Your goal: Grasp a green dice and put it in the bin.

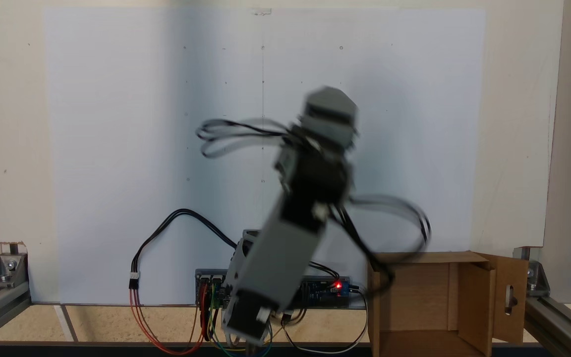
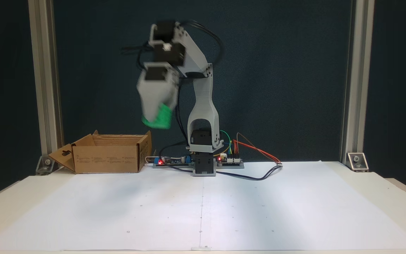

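Observation:
In a fixed view the green dice (image 2: 161,118) shows as a blurred bright green block at the lower end of my gripper (image 2: 156,121), which hangs high in the air and is shut on it. The gripper points down, above and a little right of the bin (image 2: 108,158), a brown cardboard box with its flaps open. From above, the blurred arm (image 1: 285,238) reaches up the sheet, and the gripper head (image 1: 329,111) covers the dice. The bin (image 1: 424,292) stands at the lower right there, its slotted flap (image 1: 510,297) folded outward.
The arm's base and controller board (image 2: 203,160) with red lights sit at the back of the white paper sheet (image 2: 203,208). Loose wires (image 2: 259,169) trail to the right of the base. Aluminium frame posts (image 2: 44,81) stand at both sides.

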`<state>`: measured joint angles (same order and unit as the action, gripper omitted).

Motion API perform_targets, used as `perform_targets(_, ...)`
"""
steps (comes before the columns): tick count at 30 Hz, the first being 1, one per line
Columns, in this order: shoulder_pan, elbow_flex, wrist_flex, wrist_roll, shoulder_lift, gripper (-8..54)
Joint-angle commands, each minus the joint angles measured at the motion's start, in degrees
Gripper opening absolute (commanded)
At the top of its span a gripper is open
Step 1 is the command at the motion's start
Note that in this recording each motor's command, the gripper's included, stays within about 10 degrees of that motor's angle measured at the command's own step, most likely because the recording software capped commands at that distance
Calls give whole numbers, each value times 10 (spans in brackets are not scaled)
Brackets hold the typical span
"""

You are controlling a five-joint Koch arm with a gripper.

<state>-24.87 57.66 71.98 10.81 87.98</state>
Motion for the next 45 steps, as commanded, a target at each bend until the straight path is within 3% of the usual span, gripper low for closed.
perform_targets(1,-90,-20,25,43,54,116)
perform_targets(12,-537,-25,-42,172,91,116)
perform_targets(18,-716,-25,-138,212,-4,116)
perform_targets(29,-810,24,-143,263,-159,116)
perform_targets(42,-813,67,-180,277,-175,116)
perform_targets(43,-815,67,-179,276,-175,121)
perform_targets(45,-820,72,-179,273,-175,251)
